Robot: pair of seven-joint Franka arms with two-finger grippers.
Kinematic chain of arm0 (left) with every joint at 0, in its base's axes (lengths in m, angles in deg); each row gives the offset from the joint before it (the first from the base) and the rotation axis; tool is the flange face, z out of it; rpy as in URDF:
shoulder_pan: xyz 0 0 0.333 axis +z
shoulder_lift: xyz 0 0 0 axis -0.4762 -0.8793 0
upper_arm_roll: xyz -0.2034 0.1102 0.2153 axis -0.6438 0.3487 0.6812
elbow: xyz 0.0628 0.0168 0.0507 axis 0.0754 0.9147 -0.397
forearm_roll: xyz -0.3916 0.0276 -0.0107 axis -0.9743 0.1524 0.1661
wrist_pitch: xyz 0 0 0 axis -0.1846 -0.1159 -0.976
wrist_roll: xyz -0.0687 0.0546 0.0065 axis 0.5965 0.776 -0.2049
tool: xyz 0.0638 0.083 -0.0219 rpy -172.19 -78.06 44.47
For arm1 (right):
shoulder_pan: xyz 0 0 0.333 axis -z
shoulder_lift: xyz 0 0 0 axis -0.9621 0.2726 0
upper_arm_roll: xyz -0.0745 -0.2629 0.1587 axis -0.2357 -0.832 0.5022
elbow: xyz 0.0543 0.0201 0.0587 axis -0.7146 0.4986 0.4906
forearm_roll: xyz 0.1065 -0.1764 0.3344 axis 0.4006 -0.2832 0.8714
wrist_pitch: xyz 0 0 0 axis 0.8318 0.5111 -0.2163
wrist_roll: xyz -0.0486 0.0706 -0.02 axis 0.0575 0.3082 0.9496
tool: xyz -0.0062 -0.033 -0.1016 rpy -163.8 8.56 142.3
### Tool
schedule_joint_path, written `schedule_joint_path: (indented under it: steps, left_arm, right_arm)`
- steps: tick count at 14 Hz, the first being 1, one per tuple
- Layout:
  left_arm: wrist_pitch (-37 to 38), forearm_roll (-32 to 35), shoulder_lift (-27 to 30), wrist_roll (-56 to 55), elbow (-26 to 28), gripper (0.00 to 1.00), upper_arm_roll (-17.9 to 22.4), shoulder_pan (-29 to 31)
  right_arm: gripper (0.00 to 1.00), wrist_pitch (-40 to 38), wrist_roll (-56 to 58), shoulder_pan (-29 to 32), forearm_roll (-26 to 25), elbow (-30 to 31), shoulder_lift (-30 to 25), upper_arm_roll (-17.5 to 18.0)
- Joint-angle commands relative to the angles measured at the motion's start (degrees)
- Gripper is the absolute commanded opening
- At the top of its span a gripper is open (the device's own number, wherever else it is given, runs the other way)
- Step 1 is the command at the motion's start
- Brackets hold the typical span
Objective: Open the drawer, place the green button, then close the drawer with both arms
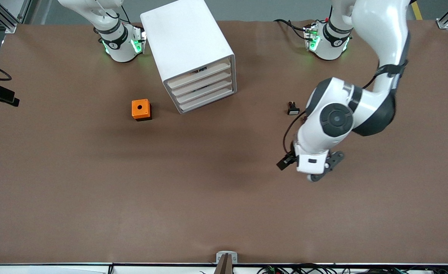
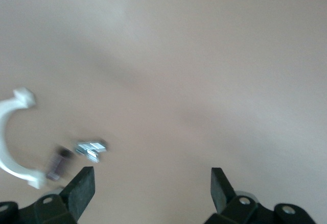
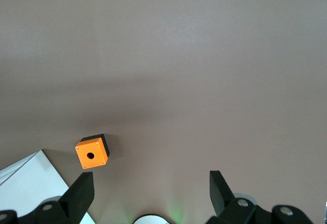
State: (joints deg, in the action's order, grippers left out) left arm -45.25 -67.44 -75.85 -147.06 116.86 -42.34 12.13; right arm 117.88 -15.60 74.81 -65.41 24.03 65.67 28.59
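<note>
- Starting out, by my reading: the cabinet (image 1: 193, 53) stands with all its drawers pushed in, so the drawer (image 1: 205, 94) — one of the lower ones — has yet to be pulled.
- The button is not clearly identifiable; the left wrist view shows only a blurred small part (image 2: 91, 148) and a white clip (image 2: 11, 137) on the desk (image 1: 94, 190).
- The left tool (image 2: 152, 185) hangs over bare desk toward the left arm's end, fingers spread wide, grasping nothing.
- The right tool (image 3: 151, 188) is up over the desk near its base, well to the side of the orange box (image 3: 92, 153) — also spread wide, empty; that arm waits.
- A black part (image 1: 293, 108) lies near the left arm.
- Next move likely calls for one tool to reach the drawer's front and pull it straight out.
</note>
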Motion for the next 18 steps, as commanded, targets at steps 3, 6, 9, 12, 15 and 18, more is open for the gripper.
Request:
schedule_joint_path:
  steps: [3, 6, 9, 12, 15, 18]
  left_arm:
    - [5.34, 3.77, 7.16, 10.87, 1.40, 1.00, -0.68, 5.67]
    - [7.36, 3.68, 10.49, 19.89, 1.57, 1.00, -0.60, 8.12]
    - [8.94, 3.60, 13.40, 31.34, 1.75, 1.00, -0.33, 10.33]
    - [12.28, 3.59, 17.17, 39.34, 2.01, 1.00, -0.33, 12.61]
    - [16.32, 2.64, 21.40, 46.64, 2.45, 1.00, 1.51, 13.93]
    - [18.61, 0.26, 24.99, 51.48, 4.20, 1.00, 3.17, 14.73]
  right_arm:
    - [1.00, 0.95, 0.03, 0.78, -0.06, 6.67, -5.89, 0.88]
    - [1.00, 3.14, 0.03, 0.95, 0.03, 10.53, -9.85, 0.79]
    - [1.00, 3.76, 0.03, 0.95, 0.47, 10.37, -11.62, 0.88]
    - [1.00, 3.41, 0.03, 2.18, 0.47, 11.16, -11.88, 1.23]
    - [1.00, 3.85, 0.29, 4.20, 0.56, 12.91, -12.84, 2.02]
    - [1.00, 4.73, 0.21, 6.32, 0.56, 15.02, -14.60, 5.10]
